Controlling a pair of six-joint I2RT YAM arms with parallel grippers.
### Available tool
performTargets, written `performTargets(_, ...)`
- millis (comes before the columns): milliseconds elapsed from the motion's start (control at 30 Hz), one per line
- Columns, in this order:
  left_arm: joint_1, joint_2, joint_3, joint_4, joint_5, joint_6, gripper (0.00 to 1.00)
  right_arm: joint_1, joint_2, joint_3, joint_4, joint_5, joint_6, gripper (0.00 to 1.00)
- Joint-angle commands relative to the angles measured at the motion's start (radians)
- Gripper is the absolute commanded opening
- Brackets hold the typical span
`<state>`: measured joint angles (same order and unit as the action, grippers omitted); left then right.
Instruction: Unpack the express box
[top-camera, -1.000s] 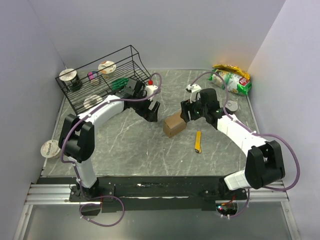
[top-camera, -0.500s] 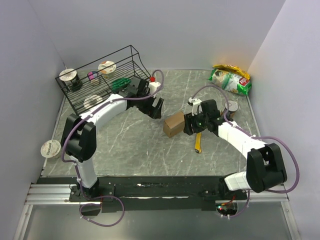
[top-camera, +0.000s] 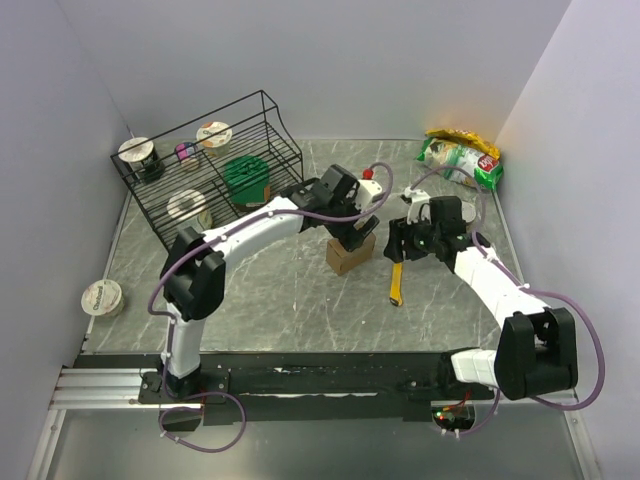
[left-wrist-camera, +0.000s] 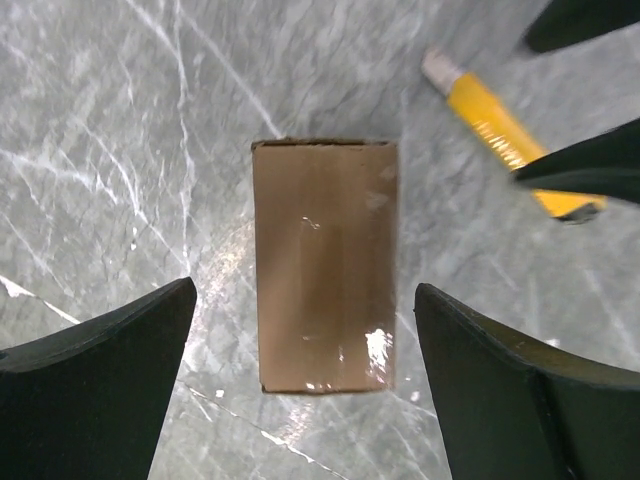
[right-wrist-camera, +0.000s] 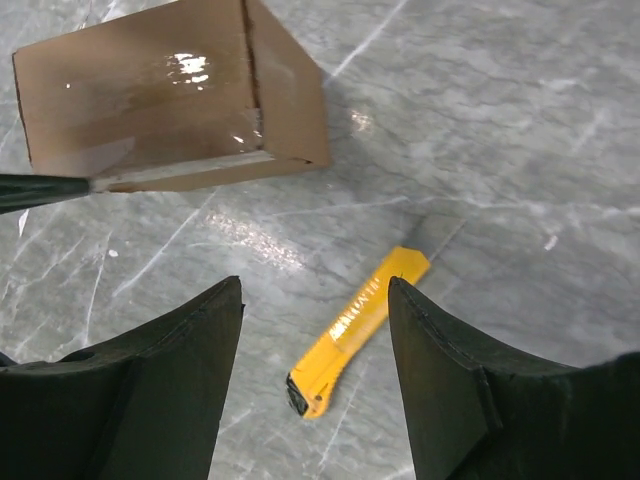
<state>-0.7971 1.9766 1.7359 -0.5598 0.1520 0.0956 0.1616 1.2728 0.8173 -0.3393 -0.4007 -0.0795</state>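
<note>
The express box (top-camera: 349, 256), a small brown carton with its flaps taped shut, lies on the marble tabletop near the middle. My left gripper (top-camera: 356, 233) hovers right above it, open, with the box (left-wrist-camera: 324, 265) centred between the two wide-set fingers and untouched. To the right of the box lies a yellow utility knife (top-camera: 397, 284). My right gripper (top-camera: 398, 246) hangs open over that knife (right-wrist-camera: 358, 332), its fingers clear of it. In the right wrist view the box (right-wrist-camera: 150, 90) sits at the upper left.
A black wire rack (top-camera: 210, 160) with cups and a green item stands at the back left. A green snack bag (top-camera: 462, 160) lies at the back right corner. A round cup (top-camera: 102, 297) sits at the table's left edge.
The left arm has swung right from beside the rack to over the box. The right gripper has drawn back from the box's right side to over the knife.
</note>
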Motion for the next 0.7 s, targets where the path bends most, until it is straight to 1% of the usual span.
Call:
performTargets(0,-0.007,0.039,0.045,-0.025,-0.092,0.029,0.97,-0.025,-0.058,0.034,-0.012,-0.024,0.000,0.67)
performTargets(133,-0.024,0.060,0.053,-0.051,-0.086,0.046,0.96,-0.045,-0.069,0.029,-0.015,-0.038,0.015,0.67)
performTargets(233,-0.030,0.076,0.057,-0.061,-0.080,0.044,0.99,-0.050,-0.067,0.032,-0.021,-0.044,0.018,0.67)
performTargets(333,-0.036,0.077,0.070,-0.071,-0.071,0.064,0.92,-0.057,-0.058,0.040,-0.030,-0.047,0.021,0.67)
performTargets(367,-0.036,0.077,0.074,-0.075,-0.066,0.078,0.88,-0.062,-0.055,0.040,-0.030,-0.050,0.021,0.67)
performTargets(533,-0.036,0.093,0.119,-0.123,-0.043,0.095,0.83,-0.070,-0.052,0.026,-0.009,-0.061,0.043,0.67)
performTargets(567,-0.036,0.094,0.122,-0.129,-0.034,0.102,0.77,-0.070,-0.049,0.025,-0.006,-0.066,0.044,0.67)
performTargets(633,-0.034,0.096,0.129,-0.141,-0.014,0.098,0.73,-0.068,-0.050,0.016,0.003,-0.089,0.043,0.66)
performTargets(667,-0.034,0.094,0.134,-0.147,-0.008,0.093,0.67,-0.068,-0.049,0.011,0.006,-0.095,0.035,0.65)
